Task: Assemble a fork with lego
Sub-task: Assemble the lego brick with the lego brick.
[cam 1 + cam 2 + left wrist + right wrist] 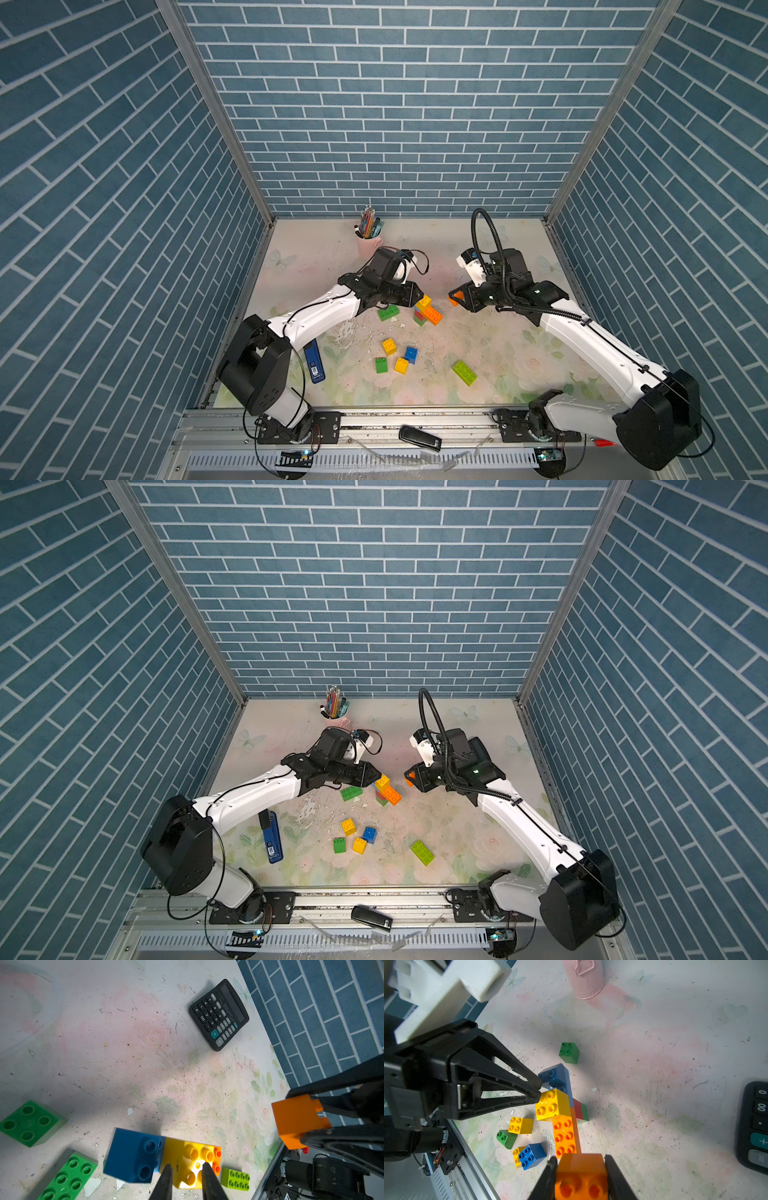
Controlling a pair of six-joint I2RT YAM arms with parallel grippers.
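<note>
**Orange brick held aloft, assembly only lightly pinned**

The right gripper (pixel 580 1160) is clamped on a square orange brick (pixel 581 1176) and holds it off the table (pixel 498 345), just to the right of the part-built fork (pixel 428 311). That assembly sits near the middle of the table. It is made of a blue brick (pixel 556 1076), a yellow brick (pixel 551 1104) and an oblong orange brick (pixel 565 1136), joined over a red brick (pixel 578 1108) and a green one.

The left gripper (pixel 538 1088) has its jaws drawn almost together, with the tips at the yellow brick's edge. Whether they pinch a stud or only press on it cannot be told from these views.

Spare lego lies loose:
- a green oblong (pixel 389 312) beside the assembly on its left;
- two yellow bricks, a blue and a green clustered (pixel 395 355) toward the front edge;
- a lime oblong (pixel 464 372) toward the front right.

The main risk is probably the assembly sliding or tipping when the held brick is pressed on, since the left gripper bears on one corner only. An off-centre push could also split the joined bricks apart. The held brick's studs face the wrist camera, so a poor turn would bring the studs down out of line and jam the brick. The two grippers sit near each other, and a careless approach could knock them together.
</note>
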